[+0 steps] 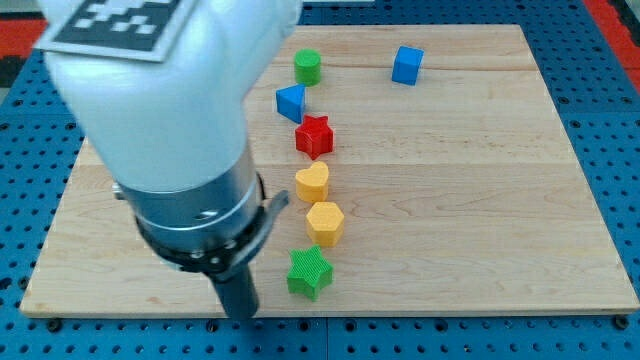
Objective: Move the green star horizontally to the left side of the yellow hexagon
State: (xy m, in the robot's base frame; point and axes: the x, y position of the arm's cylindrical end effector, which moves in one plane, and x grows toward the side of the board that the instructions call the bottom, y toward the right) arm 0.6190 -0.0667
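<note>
Wooden counter on a blue pegboard carries the blocks, with the arm housing covering the view's left. Green star sits just below the yellow hexagon, slightly to its left. End effector is a bare rod with no jaws; my tip rests just left of the star and slightly lower, so the star lies to the tip's right.

One camera only — it looks steeply down at the wooden board from the view's bottom edge. The arm looms close — large, blurred, upper left.
</note>
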